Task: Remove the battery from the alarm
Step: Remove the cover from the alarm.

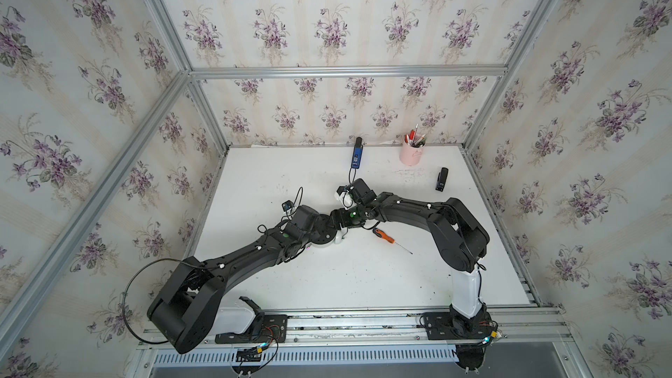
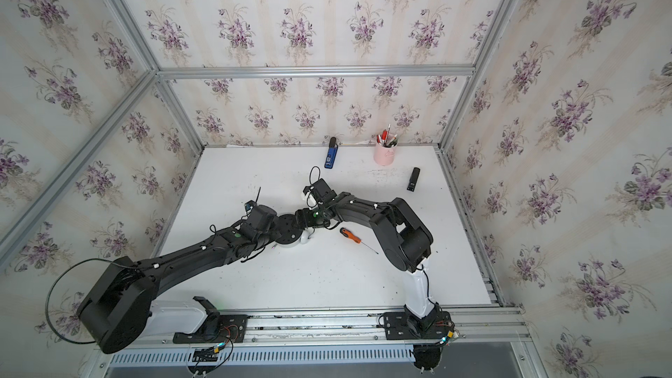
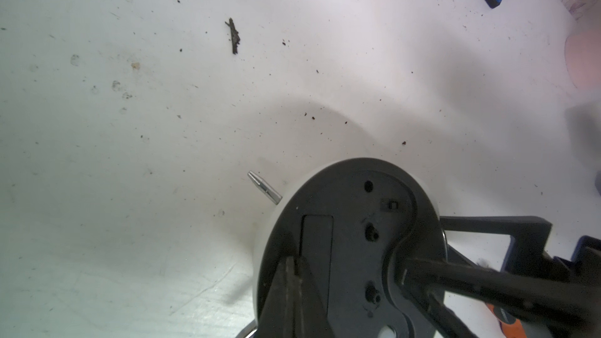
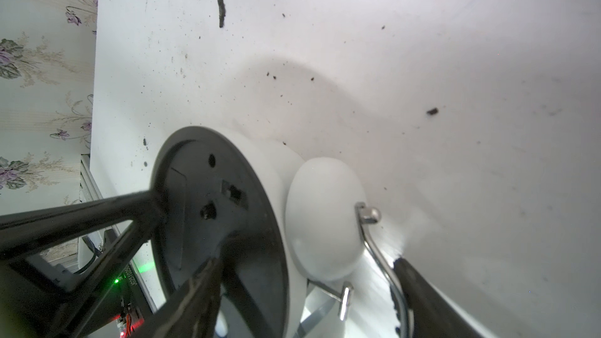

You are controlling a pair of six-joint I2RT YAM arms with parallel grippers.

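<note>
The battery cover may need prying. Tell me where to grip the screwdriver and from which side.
Take the screwdriver by its orange-and-black handle, from straight above, jaws across its width. It lies flat on the table; the handle is its thickest part, while the thin shaft hugs the surface.

Screwdriver [image 1: 391,240] right of alarm [image 1: 324,232]
</note>
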